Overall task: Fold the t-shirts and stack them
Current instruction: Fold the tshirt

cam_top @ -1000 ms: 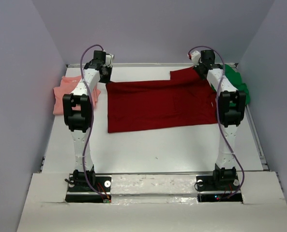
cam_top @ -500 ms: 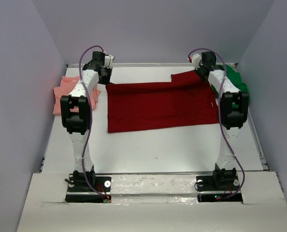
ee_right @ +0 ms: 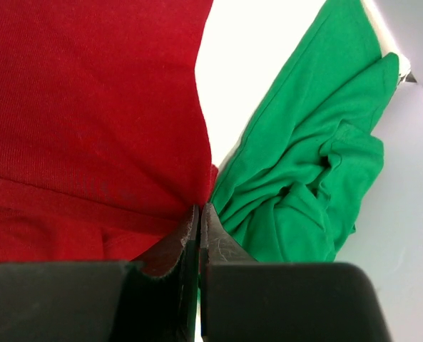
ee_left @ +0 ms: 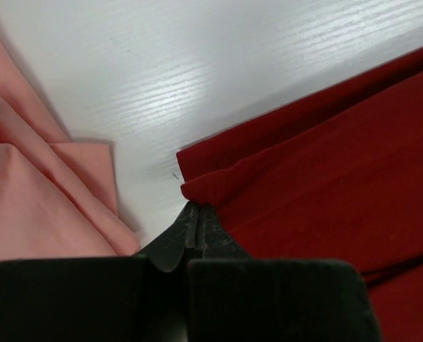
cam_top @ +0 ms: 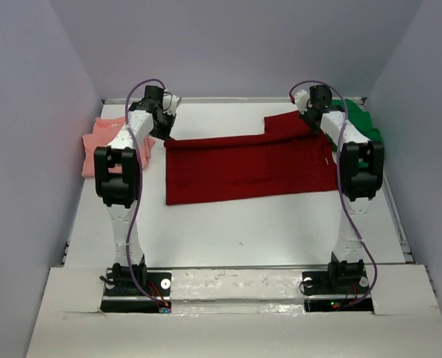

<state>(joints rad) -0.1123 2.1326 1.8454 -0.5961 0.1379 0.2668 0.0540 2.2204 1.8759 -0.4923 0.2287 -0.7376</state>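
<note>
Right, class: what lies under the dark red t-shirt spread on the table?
White table shows around the dark red t-shirt, so it rests on that. Whatever lies directly beneath is covered by the cloth.

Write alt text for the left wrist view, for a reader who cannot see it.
The left gripper, jaws shut, pinches a folded corner of the dark red t-shirt, which spreads across the right of the frame. A crumpled salmon pink t-shirt lies at the left, with bare white table between and beyond them.
</note>
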